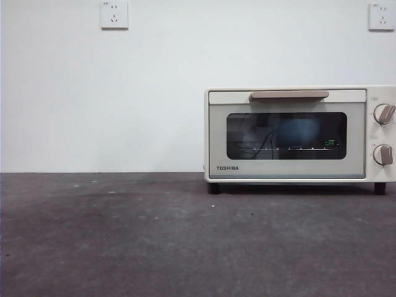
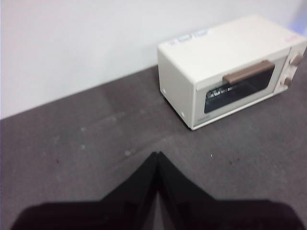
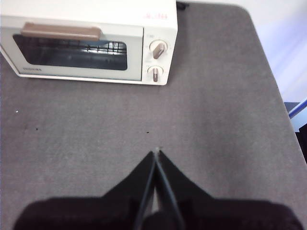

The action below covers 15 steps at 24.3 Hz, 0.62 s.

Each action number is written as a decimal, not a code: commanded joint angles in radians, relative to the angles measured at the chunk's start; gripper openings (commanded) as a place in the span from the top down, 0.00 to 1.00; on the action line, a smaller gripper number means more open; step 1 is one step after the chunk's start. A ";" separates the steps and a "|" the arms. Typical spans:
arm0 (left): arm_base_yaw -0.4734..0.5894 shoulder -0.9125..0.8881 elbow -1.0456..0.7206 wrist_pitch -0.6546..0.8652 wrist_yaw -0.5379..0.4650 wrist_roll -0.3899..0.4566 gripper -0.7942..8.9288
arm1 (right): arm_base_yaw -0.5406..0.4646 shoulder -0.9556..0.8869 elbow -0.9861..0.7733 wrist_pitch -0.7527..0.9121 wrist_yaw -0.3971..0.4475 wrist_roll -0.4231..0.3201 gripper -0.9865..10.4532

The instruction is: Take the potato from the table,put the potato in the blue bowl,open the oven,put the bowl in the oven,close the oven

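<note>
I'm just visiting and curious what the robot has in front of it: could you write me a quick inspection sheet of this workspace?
Surface: the table is dark grey, matte, faintly speckled.
Job's things: the oven stands on the table by the wall, door shut, handle across the top of the door, two knobs on one side. A bluish shape shows dimly behind the glass; it cannot be told what it is. No potato or bowl seen on the table.
Clutter: nothing seen.
Grippers: left gripper and right gripper both shut, holding nothing, above bare table away from the oven.
Cables: nothing seen.
Surroundings: white wall with two wall sockets.
</note>
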<state>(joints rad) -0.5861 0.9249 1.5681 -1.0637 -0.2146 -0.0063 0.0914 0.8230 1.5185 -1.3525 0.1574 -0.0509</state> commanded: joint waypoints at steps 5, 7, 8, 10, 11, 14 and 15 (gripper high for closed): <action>0.089 -0.001 -0.002 0.038 0.015 0.130 0.92 | 0.001 0.095 -0.001 -0.016 0.000 -0.002 0.91; 0.153 -0.023 -0.011 0.070 0.033 0.150 0.92 | 0.001 0.134 -0.001 -0.016 0.000 -0.002 0.91; 0.186 -0.035 -0.019 0.089 0.036 0.157 0.92 | 0.001 0.152 -0.001 -0.016 0.000 -0.002 0.91; 0.261 -0.065 -0.047 0.130 0.035 0.168 0.92 | 0.001 0.189 -0.001 -0.015 0.000 -0.002 0.91; 0.302 -0.084 -0.070 0.153 0.035 0.179 0.92 | 0.001 0.213 -0.001 -0.014 0.000 -0.002 0.91; 0.407 -0.152 -0.169 0.241 0.039 0.212 0.92 | 0.001 0.283 -0.001 0.001 0.000 -0.002 0.91; 0.446 -0.192 -0.240 0.301 0.053 0.223 0.92 | 0.001 0.318 -0.001 0.012 0.000 -0.002 0.91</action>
<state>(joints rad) -0.1482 0.7330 1.3579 -0.7746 -0.1665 0.1844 0.0914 1.1404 1.5185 -1.3495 0.1574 -0.0509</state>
